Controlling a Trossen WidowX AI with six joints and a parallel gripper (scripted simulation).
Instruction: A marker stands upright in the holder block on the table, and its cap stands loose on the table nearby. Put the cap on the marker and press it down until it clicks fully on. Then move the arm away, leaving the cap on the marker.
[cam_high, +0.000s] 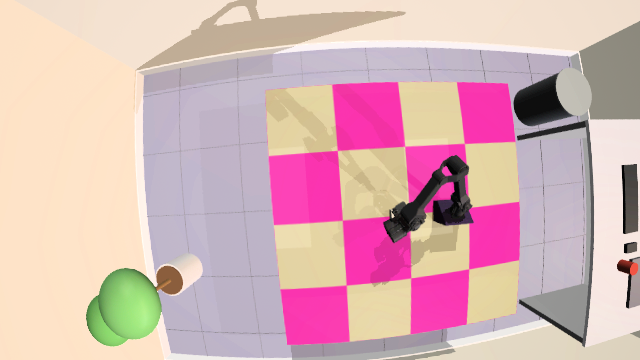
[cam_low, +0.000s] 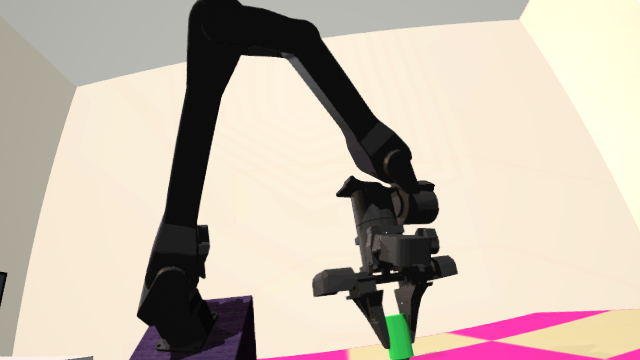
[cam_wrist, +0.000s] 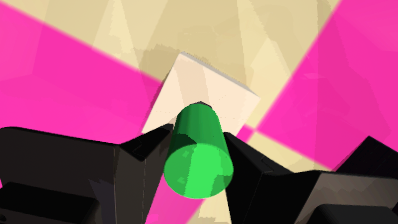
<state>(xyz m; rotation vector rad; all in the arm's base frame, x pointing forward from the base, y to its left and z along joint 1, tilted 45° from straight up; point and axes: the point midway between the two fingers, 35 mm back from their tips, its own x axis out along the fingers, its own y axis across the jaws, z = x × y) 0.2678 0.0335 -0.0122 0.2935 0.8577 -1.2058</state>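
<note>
The green cap (cam_low: 400, 337) (cam_wrist: 198, 170) is between the two fingers of my gripper (cam_low: 399, 344) (cam_wrist: 197, 135), which is shut on it. In the wrist view the cap's closed end faces the camera and its far end points at the pale holder block (cam_wrist: 200, 82). A small dark bit shows just past the cap's far end, over the block; it looks like part of the marker, which is otherwise hidden behind the cap. How far the cap sits on the marker cannot be told. In the top view the gripper covers the cap and the block.
The arm's dark purple base (cam_high: 452, 212) (cam_low: 230, 320) stands on the pink and beige checkered surface (cam_high: 315, 315). A black cylinder (cam_high: 537, 102) stands at the upper right and a potted plant (cam_high: 130, 302) at the lower left, both far from the arm.
</note>
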